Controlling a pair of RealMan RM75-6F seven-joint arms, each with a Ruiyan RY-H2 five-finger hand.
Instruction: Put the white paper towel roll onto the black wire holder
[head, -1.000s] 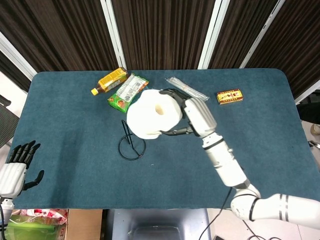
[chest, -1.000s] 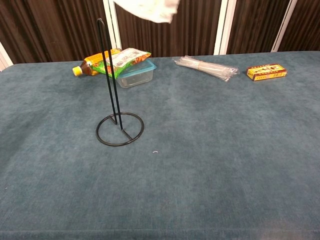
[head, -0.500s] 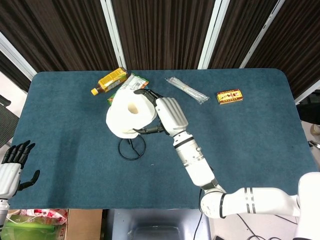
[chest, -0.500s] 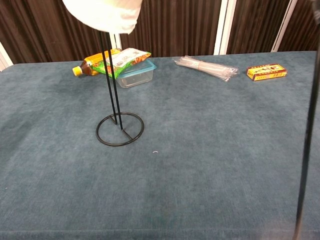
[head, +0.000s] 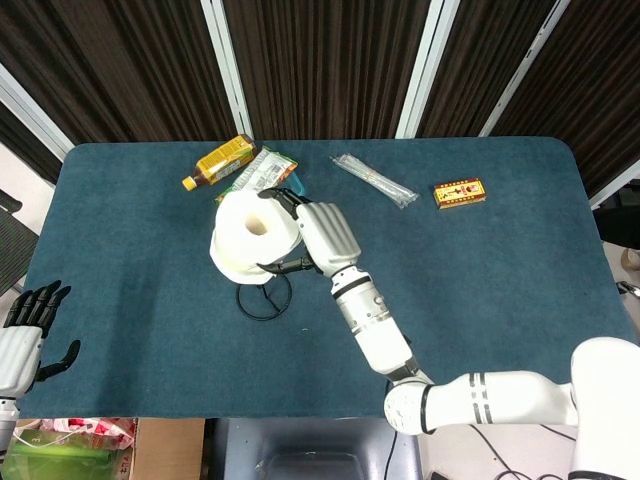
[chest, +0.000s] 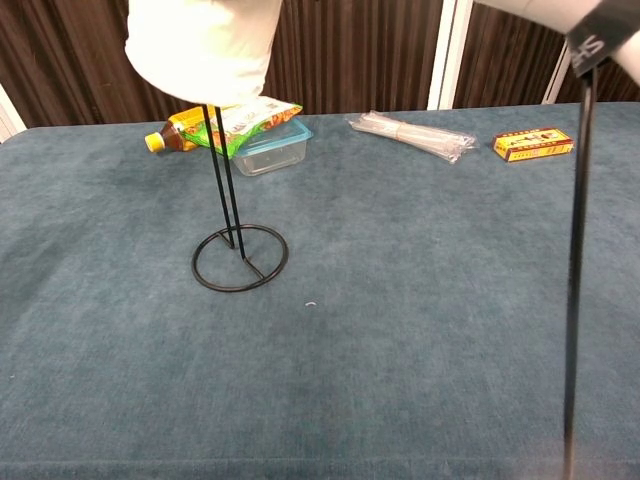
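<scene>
I have the white paper towel roll (head: 252, 235) clamped in my right hand (head: 318, 236), fingers wrapped around its side from the 3 o'clock side in the head view, and the roll hangs above the black wire holder (chest: 235, 215) rather than sitting on its base ring. What matters for the next move is the line between the roll's hollow core and the holder's upright post. In the head view the core opening faces up toward the camera, so the roll's long axis runs close to vertical, matching the post. In the chest view the post rises from the base ring on the worktop (chest: 400, 330) and disappears under the bottom of the roll, so the tip may already be inside the core, but I cannot confirm that from either camera. From the head view the base ring peeks out at about 6 o'clock from the roll, which I judge to be mostly camera angle and not a real offset. My left hand (head: 28, 330) sits with fingers spread and holding nothing at the worktop's near left corner, well apart from the holder, so the right hand is the one to lower the roll straight down.
</scene>
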